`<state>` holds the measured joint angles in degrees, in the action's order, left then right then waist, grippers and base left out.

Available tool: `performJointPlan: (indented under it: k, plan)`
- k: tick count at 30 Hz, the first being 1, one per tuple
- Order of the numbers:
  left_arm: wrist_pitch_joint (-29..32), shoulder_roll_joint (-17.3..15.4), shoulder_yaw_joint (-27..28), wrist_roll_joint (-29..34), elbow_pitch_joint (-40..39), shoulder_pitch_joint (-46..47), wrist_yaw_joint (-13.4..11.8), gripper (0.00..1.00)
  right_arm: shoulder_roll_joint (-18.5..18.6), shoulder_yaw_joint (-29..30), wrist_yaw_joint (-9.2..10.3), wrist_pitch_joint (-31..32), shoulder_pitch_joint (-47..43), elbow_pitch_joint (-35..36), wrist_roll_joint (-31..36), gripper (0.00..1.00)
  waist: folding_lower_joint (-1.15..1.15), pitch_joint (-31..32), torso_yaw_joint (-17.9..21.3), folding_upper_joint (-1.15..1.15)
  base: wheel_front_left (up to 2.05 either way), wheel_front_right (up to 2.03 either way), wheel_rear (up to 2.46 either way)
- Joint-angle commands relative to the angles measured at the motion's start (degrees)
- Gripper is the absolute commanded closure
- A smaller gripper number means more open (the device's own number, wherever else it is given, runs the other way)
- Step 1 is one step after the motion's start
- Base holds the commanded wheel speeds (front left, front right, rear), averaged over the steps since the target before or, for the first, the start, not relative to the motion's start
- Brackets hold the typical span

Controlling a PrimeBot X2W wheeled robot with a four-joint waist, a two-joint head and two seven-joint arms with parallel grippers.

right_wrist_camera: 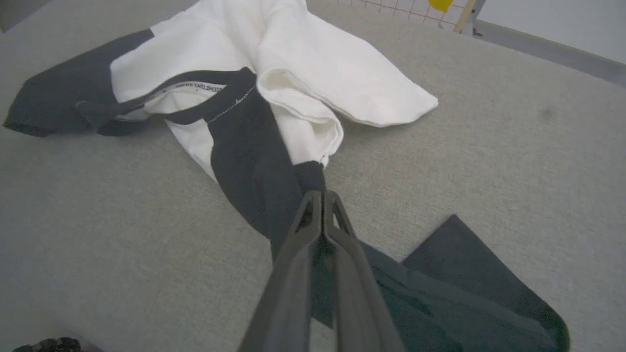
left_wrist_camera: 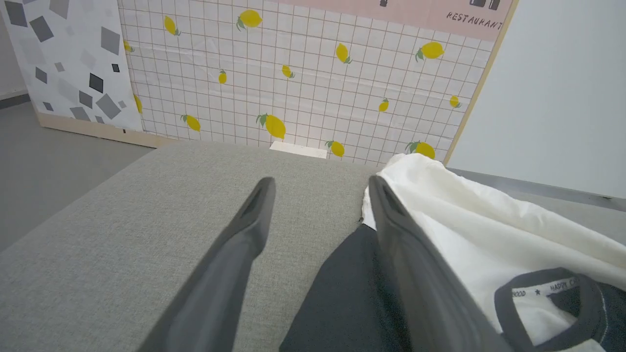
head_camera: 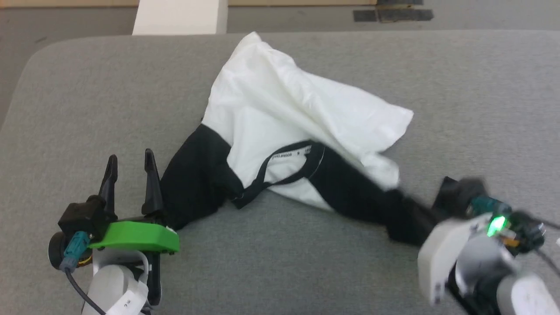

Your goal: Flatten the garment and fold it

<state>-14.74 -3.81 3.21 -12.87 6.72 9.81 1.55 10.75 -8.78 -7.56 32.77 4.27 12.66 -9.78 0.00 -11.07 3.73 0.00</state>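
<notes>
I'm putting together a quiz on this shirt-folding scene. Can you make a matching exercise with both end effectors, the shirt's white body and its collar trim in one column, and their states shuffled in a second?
Column one
1. left end effector
2. right end effector
3. white body
4. collar trim

Column two
A. black, with small dark lettering inside
B. shut on a black sleeve
C. open, holding nothing
D. crumpled, not yet flat

Pairs: 1-C, 2-B, 3-D, 4-A

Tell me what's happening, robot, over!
Left gripper open beside garment. Right gripper shut on its black sleeve. Garment bunched, not flat. Nothing in the way.
</notes>
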Motion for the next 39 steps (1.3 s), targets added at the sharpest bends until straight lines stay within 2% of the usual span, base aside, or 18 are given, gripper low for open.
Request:
performJointPlan:
  k: [1,5,8,9,10,11,14,18,21,23,29,33,36,38,39]
  plan:
    - [-0.26,0.16,0.23,0.2,-0.16,-1.07,0.25,0.0,1.4,-1.69,0.08,2.33,-3.01,1.74,-2.03,1.0,0.0,1.51,1.5,0.0,0.0,0.0,0.0]
    - [-0.26,0.27,0.56,0.24,-0.21,-1.31,0.42,0.0,5.12,-4.18,0.08,11.73,-9.85,2.47,-6.87,1.0,0.0,1.65,2.05,0.0,0.0,0.0,0.0]
    - [-0.26,0.32,0.69,0.26,0.04,-1.24,0.67,0.0,5.62,-2.45,0.08,17.69,-13.42,0.96,-8.78,1.0,0.0,1.55,1.98,0.0,0.0,0.0,0.0]
    - [-0.26,0.31,0.97,0.13,0.31,-1.09,0.84,0.0,5.54,-1.68,0.08,19.06,-14.24,0.48,-8.98,0.69,0.0,1.52,1.85,0.0,0.0,0.0,0.0]
    - [-0.26,0.31,1.24,0.03,0.52,-0.92,0.96,0.0,5.29,-0.98,0.08,19.33,-14.58,0.27,-9.06,0.28,0.0,1.46,1.74,0.0,0.0,0.0,0.0]
    - [-0.26,0.32,1.45,0.01,0.56,-0.86,1.01,0.0,4.54,0.3,0.08,18.79,-14.71,0.02,-8.98,0.0,0.0,1.4,1.59,0.0,0.0,0.0,0.0]
    - [-0.26,0.4,1.45,0.17,0.55,-0.95,1.13,0.0,2.27,2.47,0.08,14.96,-13.95,0.19,-8.75,0.0,0.0,1.38,1.05,0.0,0.0,0.0,0.0]
    - [-0.26,0.45,1.79,0.15,1.03,-0.63,1.43,0.0,-1.78,6.02,0.08,3.57,-10.14,0.87,-7.38,0.0,0.0,1.21,0.36,0.0,0.0,0.0,0.0]
    - [-0.26,0.48,1.95,0.26,1.56,0.03,1.85,0.0,-4.46,8.43,0.08,-4.81,-6.23,-1.6,-4.76,0.0,0.0,0.85,-0.18,0.0,0.0,0.0,0.0]
    - [-0.26,0.55,1.64,0.43,1.67,0.41,1.98,0.0,-5.6,9.19,0.08,-8.12,-3.66,-4.68,-3.28,0.0,0.0,0.5,-0.66,0.0,0.0,0.0,0.0]
    - [-0.26,0.77,-0.38,0.49,1.23,1.6,1.89,0.0,-7.39,10.86,0.08,-10.43,5.58,-18.59,-1.44,0.0,0.0,-1.28,-2.62,0.0,0.0,0.0,0.0]
    - [-0.26,0.84,-1.44,0.28,1.52,2.2,1.98,0.0,-7.7,10.71,0.08,-8.66,10.27,-27.44,-1.78,0.0,0.0,-1.99,-3.97,0.0,0.0,0.0,0.0]
    - [-0.26,0.88,-2.22,0.09,1.69,2.05,1.75,0.0,-7.8,9.56,0.08,-5.11,12.88,-33.81,-3.51,0.0,0.0,-2.03,-4.81,0.0,0.0,0.0,0.0]
    - [-0.26,0.89,-2.49,-0.08,1.86,1.81,1.54,0.0,-7.82,9.07,0.08,-2.69,13.83,-36.42,-4.39,0.6,0.0,-1.74,-5.11,0.0,0.0,0.0,0.0]
    - [-0.26,0.9,-2.56,-0.17,1.94,1.69,1.46,0.0,-7.82,8.98,0.08,-2.12,14.24,-37.04,-4.2,0.83,0.0,-1.57,-5.18,0.0,0.0,0.0,0.0]
